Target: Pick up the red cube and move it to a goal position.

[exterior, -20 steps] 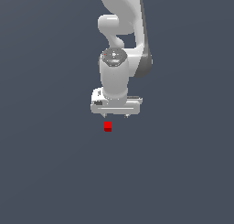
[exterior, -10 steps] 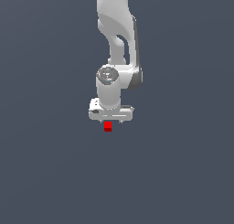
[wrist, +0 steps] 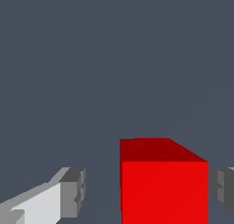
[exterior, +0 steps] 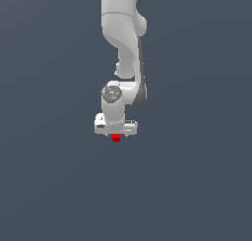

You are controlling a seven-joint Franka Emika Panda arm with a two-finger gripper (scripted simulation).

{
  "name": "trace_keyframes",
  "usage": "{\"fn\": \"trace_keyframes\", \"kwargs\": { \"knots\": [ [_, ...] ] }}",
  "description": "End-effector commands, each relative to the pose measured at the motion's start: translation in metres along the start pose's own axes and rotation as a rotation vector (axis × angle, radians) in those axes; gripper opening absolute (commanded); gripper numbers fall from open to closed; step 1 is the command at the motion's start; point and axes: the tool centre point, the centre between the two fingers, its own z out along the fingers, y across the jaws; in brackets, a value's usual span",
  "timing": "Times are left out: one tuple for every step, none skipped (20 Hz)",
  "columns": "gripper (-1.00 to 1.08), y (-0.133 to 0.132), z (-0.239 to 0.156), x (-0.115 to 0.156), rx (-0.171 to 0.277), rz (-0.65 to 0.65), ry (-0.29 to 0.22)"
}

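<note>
Matte red cube (wrist: pixel 163 186) (darker shaded face) sits between spread grey ribbed fingers (wrist: pixel 73 191), one near-touching. Exterior view shows only its lower part at the gripper's (exterior: pixel 116 135) 6 o'clock.

The red cube (wrist: pixel 163 191) is showing bright red with a darker red side; the gripper (exterior: pixel 116 135) is showing white with grey fingertips (wrist: pixel 73 192).

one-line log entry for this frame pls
phase: pre-grasp | hand: open, straddling red cube | fingers: gap on one side, other close | cube: not lifted
</note>
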Motion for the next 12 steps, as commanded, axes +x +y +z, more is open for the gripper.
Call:
{"fn": "trace_keyframes", "kwargs": {
  "knots": [
    [1.0, 0.002, 0.0062, 0.0001, 0.0, -0.001, 0.002],
    [1.0, 0.0024, 0.0072, 0.0002, 0.0, -0.001, 0.002],
    [1.0, 0.0025, 0.0077, 0.0004, 0.0, -0.001, 0.002],
    [1.0, 0.0026, 0.0078, 0.0005, 0.0, -0.001, 0.002],
    [-1.0, 0.0026, 0.0078, 0.0005, 0.0, -0.001, 0.002],
    [-1.0, 0.0026, 0.0078, 0.0005, 0.0, -0.001, 0.002],
    [-1.0, 0.0026, 0.0078, 0.0005, 0.0, -0.001, 0.002],
    [-1.0, 0.0026, 0.0078, 0.0005, 0.0, -0.001, 0.002],
    [-1.0, 0.0026, 0.0078, 0.0005, 0.0, -0.001, 0.002],
    [-1.0, 0.0026, 0.0078, 0.0005, 0.0, -0.001, 0.002],
    [-1.0, 0.0026, 0.0078, 0.0005, 0.0, -0.001, 0.002],
    [-1.0, 0.0026, 0.0078, 0.0005, 0.0, -0.001, 0.002]
  ]
}}
